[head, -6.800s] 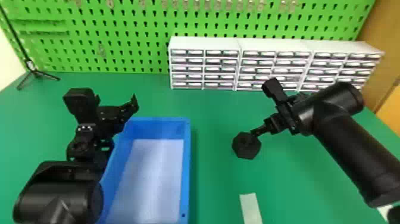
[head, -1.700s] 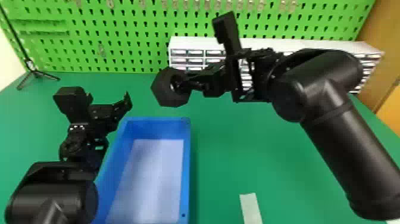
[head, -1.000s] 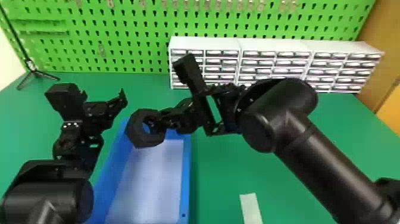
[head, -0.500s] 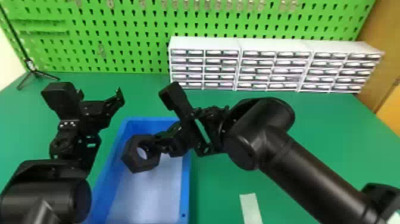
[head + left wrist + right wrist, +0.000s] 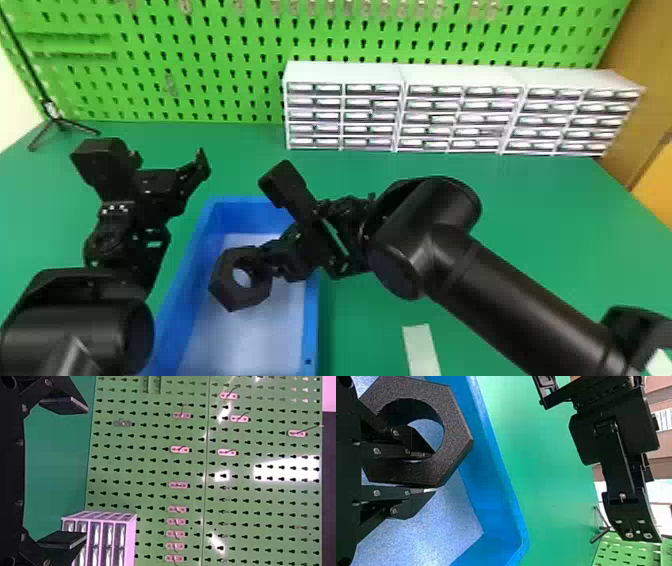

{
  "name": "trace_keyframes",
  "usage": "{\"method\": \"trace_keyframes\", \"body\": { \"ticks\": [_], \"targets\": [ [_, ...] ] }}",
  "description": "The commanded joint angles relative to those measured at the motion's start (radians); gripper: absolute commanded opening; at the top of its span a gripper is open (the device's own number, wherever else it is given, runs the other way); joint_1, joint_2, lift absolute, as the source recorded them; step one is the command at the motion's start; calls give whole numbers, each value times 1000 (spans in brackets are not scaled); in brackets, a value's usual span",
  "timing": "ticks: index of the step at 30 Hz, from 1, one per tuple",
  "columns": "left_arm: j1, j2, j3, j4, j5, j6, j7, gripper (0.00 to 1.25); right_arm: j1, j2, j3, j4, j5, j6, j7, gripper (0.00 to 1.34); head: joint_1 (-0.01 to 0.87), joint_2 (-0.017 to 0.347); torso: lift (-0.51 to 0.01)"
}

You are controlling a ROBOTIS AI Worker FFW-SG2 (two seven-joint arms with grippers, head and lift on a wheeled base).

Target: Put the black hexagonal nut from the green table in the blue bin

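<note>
The right arm slants in from lower right, right gripper clenched on the nut; left gripper, upper left, fingers spread.

Counting up: one black hexagonal nut, one blue bin, two hands, left hand and right hand. Three drawer cabinets at upper centre to right, one tripod upper left, and there's one table!

Nut and right tool from green table to over blue bin, left tool slightly farther left
</note>
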Motion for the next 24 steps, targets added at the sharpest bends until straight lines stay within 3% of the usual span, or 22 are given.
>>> {"method": "trace_keyframes", "body": {
  "ticks": [1, 9, 13, 16, 18, 24],
  "targets": [
    [0, 0, 0, 1, 1, 0, 0, 1086, -2, -3, 3, 0, 3, 3, 0, 328, 686, 28, -96],
    [-1, 0, 0, -1, 1, 0, 0, 1085, -8, -9, 19, 0, 9, 6, 0, 364, 686, 28, -96],
    [-1, 0, -2, 1, -2, 0, 0, 1086, -8, -10, 19, 0, 9, 6, 0, 881, 686, 28, -96],
    [-1, 0, -2, 1, -2, 0, 0, 1086, -10, -12, 19, 0, 9, 10, 0, 1155, 686, 28, -96],
    [-3, 0, -2, 1, -2, 0, 0, 1086, -10, -12, 17, 0, 9, 12, 0, 1238, 686, 28, -96],
    [-3, 0, -2, 1, -2, -2, 0, 1086, -11, -15, 9, 0, 12, 21, 0, 1282, 686, 28, -96]
  ]
}}
